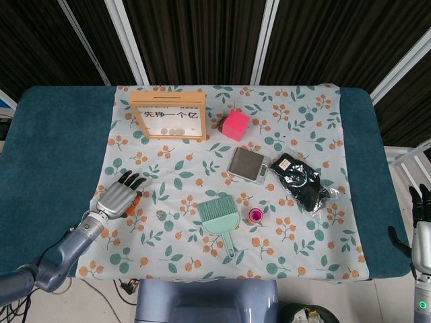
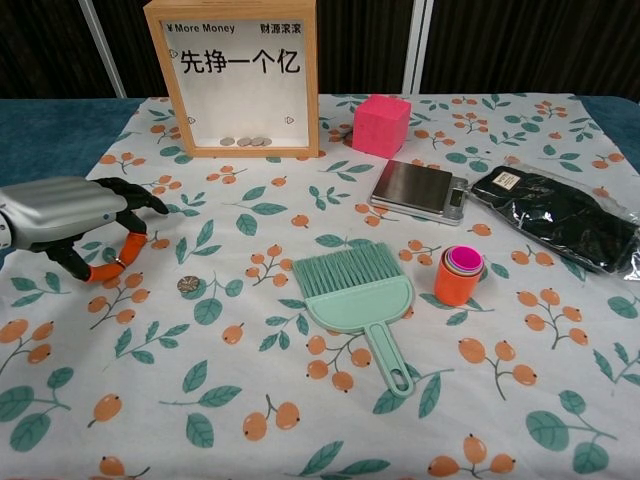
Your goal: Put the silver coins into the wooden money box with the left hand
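— What sits furthest left in the chest view?

— The left hand [image 2: 75,218], at the left edge, low over the floral tablecloth [image 2: 300,400]. Its fingers curl loosely with the orange tips near each other, and a coin is held between them.

— And the other coin?

— One silver coin [image 2: 186,284] lies flat on the cloth just right of that hand, apart from the fingertips (in the head view it is a small dot at [image 1: 160,214]).

— Where's the box?

— The wooden money box [image 2: 233,75] stands upright at the upper left, a few coins resting along its bottom behind the clear front.

— Further right?

— A green brush [image 2: 358,295] at centre, a pink cube [image 2: 381,124] above it, a small scale [image 2: 418,189], an orange cup [image 2: 458,275], then a black pouch [image 2: 560,215].

— The right hand?

— The right hand [image 1: 421,208] shows only at the right edge of the head view, off the table; I cannot tell how its fingers lie.
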Controlling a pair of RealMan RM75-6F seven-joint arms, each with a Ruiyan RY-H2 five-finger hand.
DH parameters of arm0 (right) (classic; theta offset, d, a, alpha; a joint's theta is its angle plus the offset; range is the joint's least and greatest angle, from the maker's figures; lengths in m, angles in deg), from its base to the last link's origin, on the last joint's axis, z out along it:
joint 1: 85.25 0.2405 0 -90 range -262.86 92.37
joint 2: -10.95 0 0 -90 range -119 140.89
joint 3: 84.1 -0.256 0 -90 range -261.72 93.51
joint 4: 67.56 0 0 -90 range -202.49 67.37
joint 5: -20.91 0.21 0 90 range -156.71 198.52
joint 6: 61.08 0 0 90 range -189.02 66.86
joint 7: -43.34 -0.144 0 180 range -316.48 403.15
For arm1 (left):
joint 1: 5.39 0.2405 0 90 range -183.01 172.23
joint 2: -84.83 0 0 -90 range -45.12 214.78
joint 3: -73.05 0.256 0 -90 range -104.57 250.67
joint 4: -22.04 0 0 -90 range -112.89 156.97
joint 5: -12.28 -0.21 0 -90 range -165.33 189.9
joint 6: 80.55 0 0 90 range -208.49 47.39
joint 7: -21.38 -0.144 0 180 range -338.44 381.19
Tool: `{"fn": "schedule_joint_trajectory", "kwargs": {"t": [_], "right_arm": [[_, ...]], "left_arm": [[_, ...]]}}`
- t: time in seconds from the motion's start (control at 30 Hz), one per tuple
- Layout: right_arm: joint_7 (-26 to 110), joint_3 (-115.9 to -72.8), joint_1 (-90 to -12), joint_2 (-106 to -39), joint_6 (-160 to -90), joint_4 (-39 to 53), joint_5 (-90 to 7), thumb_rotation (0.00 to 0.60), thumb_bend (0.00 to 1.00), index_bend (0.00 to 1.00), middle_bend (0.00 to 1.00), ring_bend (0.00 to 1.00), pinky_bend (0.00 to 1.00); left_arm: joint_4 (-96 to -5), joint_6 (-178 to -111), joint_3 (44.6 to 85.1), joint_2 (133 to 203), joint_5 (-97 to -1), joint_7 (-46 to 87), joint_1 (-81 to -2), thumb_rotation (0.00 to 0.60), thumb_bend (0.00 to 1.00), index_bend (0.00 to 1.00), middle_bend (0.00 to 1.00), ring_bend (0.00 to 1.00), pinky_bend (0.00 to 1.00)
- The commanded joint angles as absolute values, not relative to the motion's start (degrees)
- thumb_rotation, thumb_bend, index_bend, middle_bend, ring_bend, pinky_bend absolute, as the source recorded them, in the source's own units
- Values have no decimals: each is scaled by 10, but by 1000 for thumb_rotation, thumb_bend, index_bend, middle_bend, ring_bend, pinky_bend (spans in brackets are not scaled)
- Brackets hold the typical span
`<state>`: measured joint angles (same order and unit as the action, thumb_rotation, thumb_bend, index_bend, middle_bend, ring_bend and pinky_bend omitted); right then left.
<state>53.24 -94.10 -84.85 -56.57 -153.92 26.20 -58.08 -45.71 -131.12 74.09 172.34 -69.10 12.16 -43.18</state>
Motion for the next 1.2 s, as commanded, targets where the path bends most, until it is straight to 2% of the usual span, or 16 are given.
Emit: {"fn": "schedule_joint_trajectory", "kwargs": {"t": [0.03, 0.37, 0.53, 0.63, 0.8, 0.97, 1.07, 1.2], "right_arm": [[531, -941, -849, -565, -1539, 262, -579, 600, 358, 55, 21, 0, 0], [531, -942, -849, -564, -1539, 264, -579, 600, 357, 56, 21, 0, 0], [531, -941, -849, -565, -1538, 263, -578, 600, 358, 55, 21, 0, 0], [531, -943, -849, -565, -1538, 264, -575, 600, 357, 55, 21, 0, 0], [532, -946, -849, -567, -1537, 268, -567, 600, 358, 55, 20, 0, 0], [534, -948, -849, -568, -1537, 270, -563, 600, 358, 56, 21, 0, 0], [536, -947, -849, -568, -1536, 272, -562, 600, 357, 55, 21, 0, 0], [538, -949, -850, -568, -1537, 274, -559, 600, 357, 55, 20, 0, 0]], "left_arm": [[-460, -1308, 740, 1720, -689, 113, -432, 600, 556, 644, 134, 0, 0], [-498, -1323, 727, 1698, -685, 124, -430, 600, 611, 708, 155, 0, 0], [-599, -1357, 689, 1617, -692, 158, -438, 600, 618, 708, 154, 0, 0], [-663, -1357, 646, 1552, -677, 189, -455, 600, 606, 711, 153, 0, 0], [-704, -1289, 574, 1474, -633, 269, -509, 600, 604, 712, 152, 0, 0], [-678, -1170, 521, 1431, -550, 293, -588, 600, 604, 713, 155, 0, 0], [-630, -1119, 515, 1439, -491, 264, -637, 600, 604, 713, 155, 0, 0], [-551, -1085, 525, 1477, -433, 227, -689, 600, 605, 714, 154, 0, 0]]}}
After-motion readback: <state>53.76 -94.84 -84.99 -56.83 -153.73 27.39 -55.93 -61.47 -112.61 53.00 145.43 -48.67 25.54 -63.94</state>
